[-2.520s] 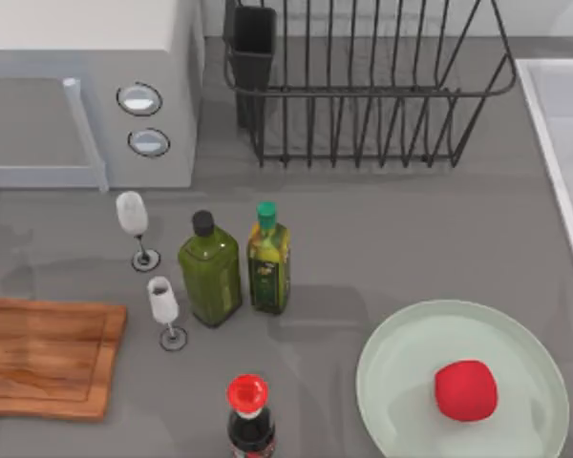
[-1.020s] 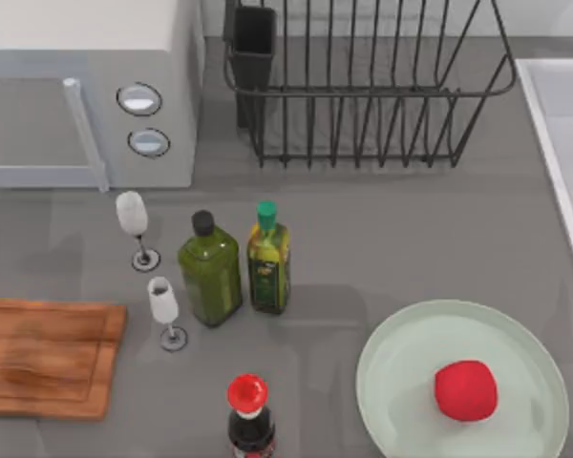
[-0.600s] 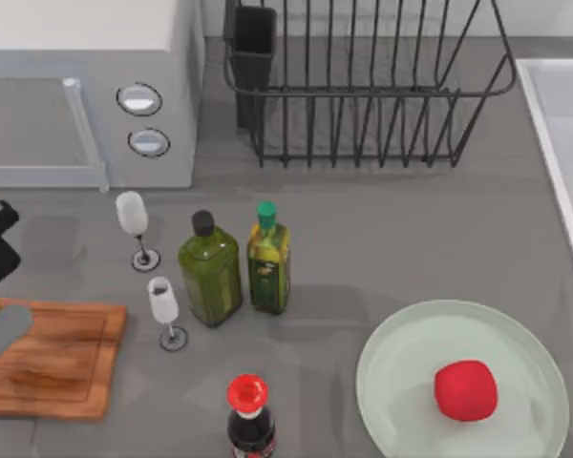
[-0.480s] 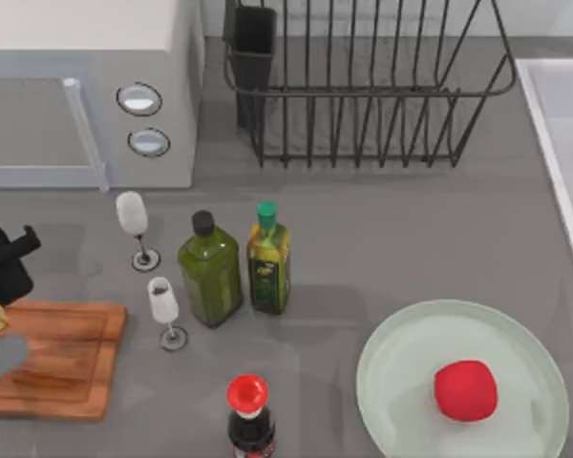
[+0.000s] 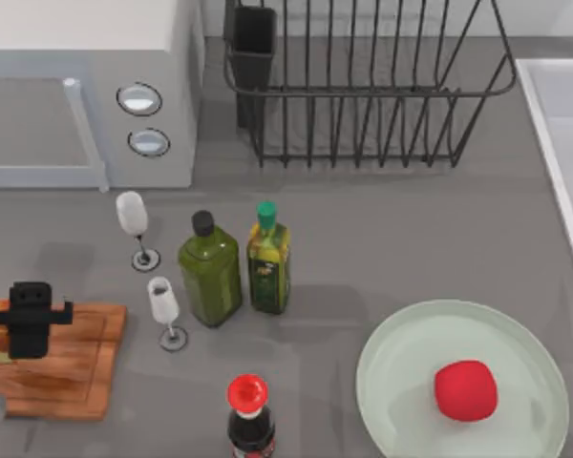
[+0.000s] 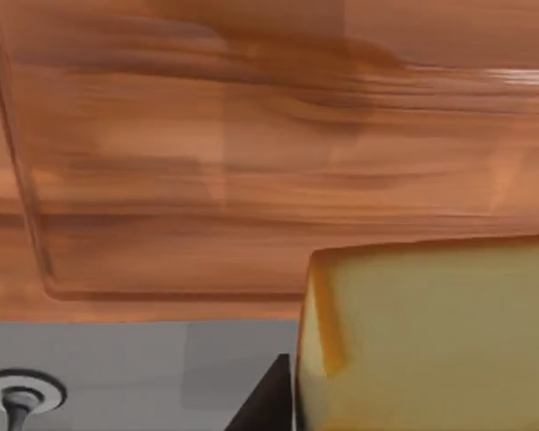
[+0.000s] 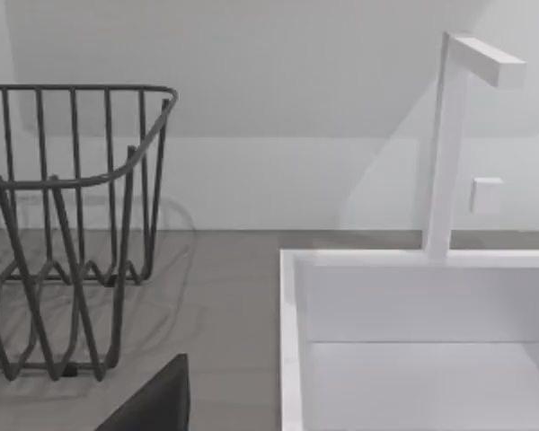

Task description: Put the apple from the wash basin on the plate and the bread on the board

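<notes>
Apple (image 5: 466, 389): on plate (image 5: 401, 382), done. Bread (image 6: 431, 337): pinched in my left gripper (image 5: 19, 320) fingers above the board (image 5: 72, 377). Risk: releasing too high, I judge, lets it roll onto the worktop (image 5: 363, 258).

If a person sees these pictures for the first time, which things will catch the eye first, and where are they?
The bright red apple lies on the pale green plate at the table's lower right. At the left edge, the left gripper hangs over the wooden board; the left wrist view shows the golden bread close above the board's grain. The red-capped bottle stands at the bottom centre.
</notes>
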